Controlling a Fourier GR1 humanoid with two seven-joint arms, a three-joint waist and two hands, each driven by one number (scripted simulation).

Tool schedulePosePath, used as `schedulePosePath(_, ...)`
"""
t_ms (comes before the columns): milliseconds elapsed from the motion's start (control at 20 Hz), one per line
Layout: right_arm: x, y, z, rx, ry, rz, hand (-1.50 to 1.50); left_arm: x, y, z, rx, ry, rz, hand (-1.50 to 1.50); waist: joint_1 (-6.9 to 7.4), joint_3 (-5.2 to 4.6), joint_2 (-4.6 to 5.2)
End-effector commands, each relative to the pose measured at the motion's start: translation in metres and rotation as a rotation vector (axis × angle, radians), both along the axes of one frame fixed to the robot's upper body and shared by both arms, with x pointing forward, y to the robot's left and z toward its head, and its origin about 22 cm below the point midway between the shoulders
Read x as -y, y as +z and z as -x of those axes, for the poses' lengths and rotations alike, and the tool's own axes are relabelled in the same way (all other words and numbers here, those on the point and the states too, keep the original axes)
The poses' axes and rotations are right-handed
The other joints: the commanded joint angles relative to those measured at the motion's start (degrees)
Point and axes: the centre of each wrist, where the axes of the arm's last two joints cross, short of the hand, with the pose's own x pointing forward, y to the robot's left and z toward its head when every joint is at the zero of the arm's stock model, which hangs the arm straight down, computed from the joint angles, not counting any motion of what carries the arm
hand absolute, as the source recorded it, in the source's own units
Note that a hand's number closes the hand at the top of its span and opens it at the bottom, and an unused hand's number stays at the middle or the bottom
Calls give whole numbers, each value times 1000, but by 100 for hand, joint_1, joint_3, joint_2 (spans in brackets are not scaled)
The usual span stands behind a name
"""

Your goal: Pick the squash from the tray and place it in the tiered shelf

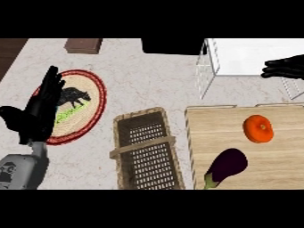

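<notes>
The squash (258, 128), round and orange, lies on the wooden tray (292, 160) at the right, near its far side. My right hand (292, 69) hovers over the right part of the white wire tiered shelf (246, 58), fingers stretched to the left and holding nothing. It is well beyond the squash and apart from it. At the left of the view my left hand (39, 111) rests open with fingers up, partly over a plate.
A dark purple eggplant (227, 167) lies on the tray's near side. A wicker basket (146, 151) stands left of the tray. A red-rimmed plate (82, 93) with an animal picture sits at the left. A brown block (83, 44) and a black box (174, 46) stand at the back.
</notes>
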Motion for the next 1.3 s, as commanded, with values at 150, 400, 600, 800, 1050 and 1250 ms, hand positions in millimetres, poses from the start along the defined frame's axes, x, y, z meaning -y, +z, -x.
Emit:
schedulePosePath(150,-18,106,20,298,219,376,-150,-3,6,5,-15,15,-2,0,-126,6,-38)
schedulePosePath(400,-66,114,47,501,194,594,-150,-4,14,13,-11,21,7,0,-115,19,-38)
schedulePosePath(600,-69,93,62,554,163,685,-150,-7,3,19,-4,29,3,0,-223,11,-1)
schedulePosePath(800,-79,75,62,610,157,747,-150,-3,12,12,-9,50,-5,0,-226,1,3)
schedulePosePath(1050,-80,54,72,766,108,893,-150,-5,15,21,-2,39,1,0,-218,3,-2)
schedulePosePath(1250,-68,17,62,784,114,1015,-150,-9,7,31,-16,29,11,0,-225,-9,-13)
